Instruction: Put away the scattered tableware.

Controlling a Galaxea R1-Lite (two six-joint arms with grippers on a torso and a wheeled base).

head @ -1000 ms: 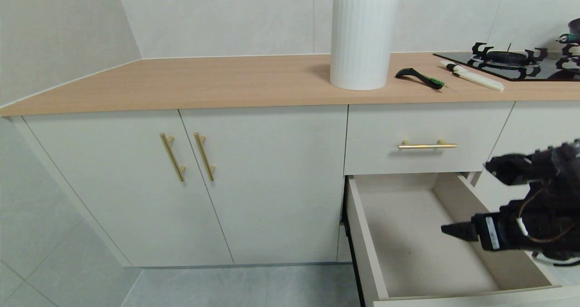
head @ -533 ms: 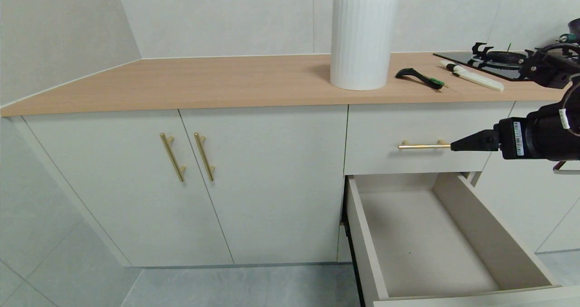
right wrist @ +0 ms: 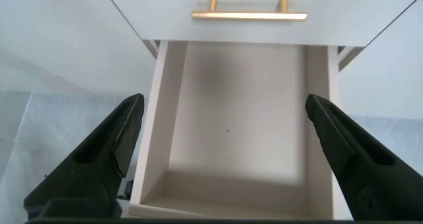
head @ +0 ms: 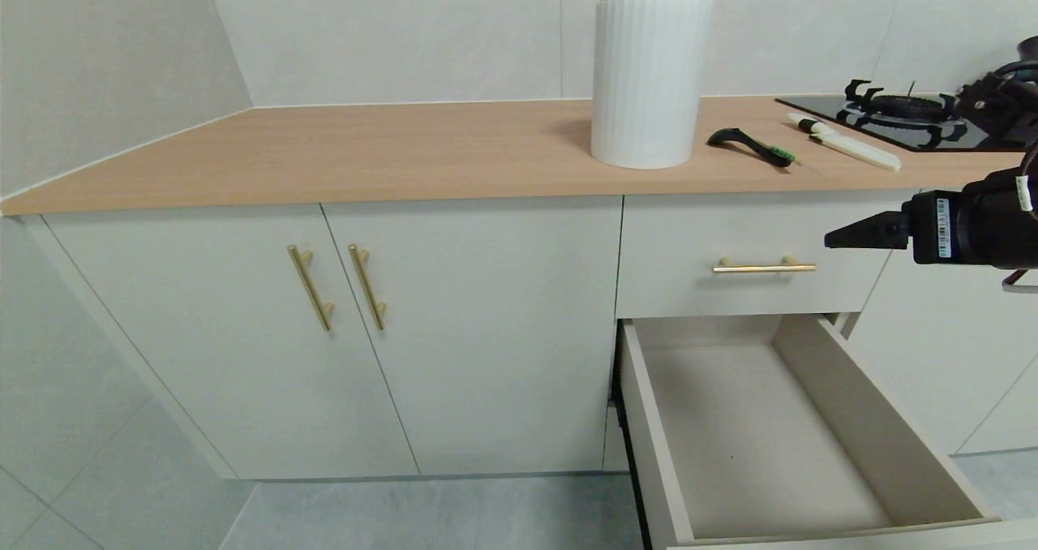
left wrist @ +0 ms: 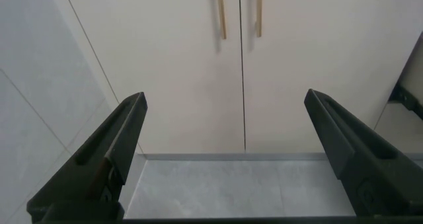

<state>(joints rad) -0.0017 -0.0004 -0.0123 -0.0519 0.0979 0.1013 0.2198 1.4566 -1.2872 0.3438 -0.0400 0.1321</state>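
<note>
peeler: black, green tip
knife: white, dark far end
left gripper, right gripper: spread wide, empty
hob: partly cut off

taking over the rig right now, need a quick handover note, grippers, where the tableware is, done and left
Left gripper: open, empty, low in front of the cabinet doors.
Right gripper: open, empty, above the lower drawer, near the upper drawer's handle.
Tableware: black-handled utensil and white utensil lie on the countertop, right of the white canister.
Done: lower drawer pulled open, nothing inside.
Left: pick up both utensils, probably into that drawer, then close it.
</note>
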